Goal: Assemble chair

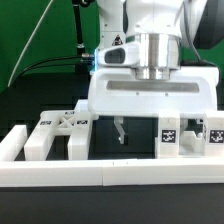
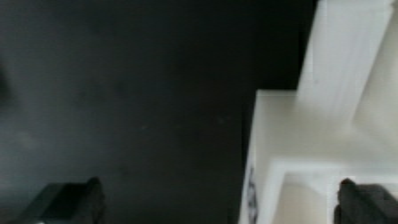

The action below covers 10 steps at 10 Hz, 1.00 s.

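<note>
Jaws open wide over the desk [image 2: 125,100]; white chair panel [image 2: 320,110] sits beside one fingertip [image 2: 368,200], ungripped. Tagged blocks [image 1: 172,138] at the exterior view's right.

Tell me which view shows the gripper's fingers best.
The wrist view: both fingertips of the gripper show, set wide apart, with a white chair piece by one of them. The exterior view shows them only small, under a slotted white panel.
</note>
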Motion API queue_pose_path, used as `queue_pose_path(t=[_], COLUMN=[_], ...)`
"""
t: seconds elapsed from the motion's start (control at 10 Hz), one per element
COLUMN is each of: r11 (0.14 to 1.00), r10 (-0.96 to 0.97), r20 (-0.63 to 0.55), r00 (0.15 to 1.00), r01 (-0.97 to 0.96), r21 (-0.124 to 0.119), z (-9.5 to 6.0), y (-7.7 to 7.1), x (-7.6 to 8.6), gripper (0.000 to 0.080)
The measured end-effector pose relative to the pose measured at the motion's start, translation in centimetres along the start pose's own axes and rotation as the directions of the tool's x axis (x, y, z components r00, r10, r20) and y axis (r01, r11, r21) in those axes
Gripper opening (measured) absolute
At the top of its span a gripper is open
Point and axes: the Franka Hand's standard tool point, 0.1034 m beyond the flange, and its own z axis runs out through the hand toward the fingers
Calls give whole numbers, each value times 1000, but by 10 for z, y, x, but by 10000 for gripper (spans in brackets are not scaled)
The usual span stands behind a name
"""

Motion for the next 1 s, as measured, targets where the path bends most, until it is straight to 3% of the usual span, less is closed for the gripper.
queue_pose_path(t=[0.3, 0.4, 0.5, 0.6, 0.7, 0.8, 0.9, 1.0], r11=[1000, 1000, 1000, 1000, 1000, 1000, 1000, 1000], r10=[1, 1, 1, 1, 1, 1, 1, 1], r20=[7, 7, 7, 7, 7, 7, 7, 5], r00=[1000, 1000, 1000, 1000, 1000, 1000, 1000, 1000], r01=[-1, -1, -1, -1, -1, -1, -1, -1], r21=[1, 1, 1, 1, 1, 1, 1, 1], z=[6, 6, 6, 6, 6, 6, 6, 5], y=[-5, -5, -5, -5, -5, -5, -5, -5], x=[-3, -3, -3, -3, -3, -3, -3, -2], gripper=[649, 550, 550, 349, 213, 213, 54, 37])
